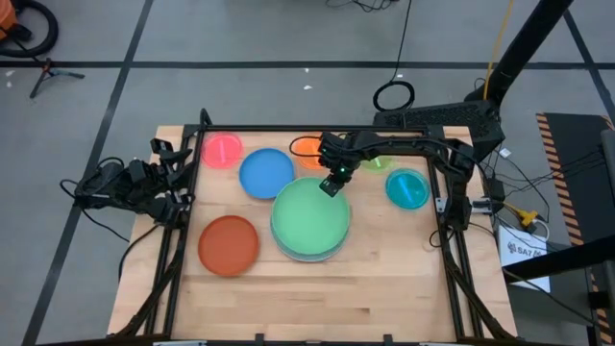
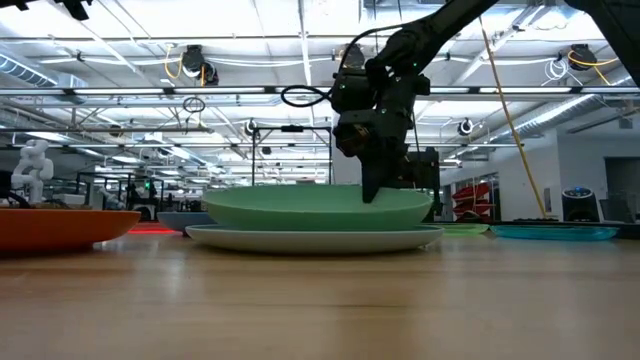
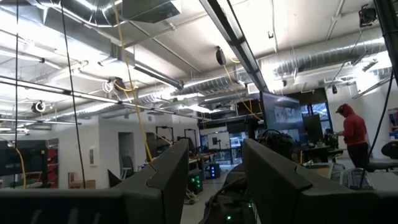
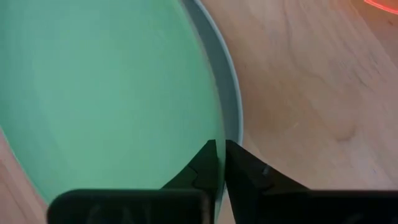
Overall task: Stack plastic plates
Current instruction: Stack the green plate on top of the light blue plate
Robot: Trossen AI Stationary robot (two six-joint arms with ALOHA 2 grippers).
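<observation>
A large green plate [image 1: 309, 216] lies on a large light blue plate [image 1: 309, 257], whose rim shows around it in the right wrist view [image 4: 233, 106]. My right gripper [image 1: 332, 181] stands at the green plate's far rim, shut on it. My left gripper [image 1: 178, 185] waits off the table's left edge and is open [image 3: 214, 168], facing the room. In the low view the green plate [image 2: 315, 207] sits on the light blue plate [image 2: 310, 238], with the right gripper [image 2: 372, 190] coming down onto it. My right gripper pinches the green plate's far rim [image 4: 214, 134] between its two fingers. One finger [image 4: 202, 165] is over the plate's inside, the other [image 4: 245, 168] outside over the light blue plate's rim. The fingers come from above, pointing down. The green plate rests on the light blue plate.
Along the far side lie a pink plate [image 1: 222, 150], a blue plate [image 1: 265, 174], a small orange plate [image 1: 307, 148], a lime plate [image 1: 377, 161] and a teal plate [image 1: 406, 188]. A red-orange plate [image 1: 229, 244] lies near left. Bare wood stretches along the near edge.
</observation>
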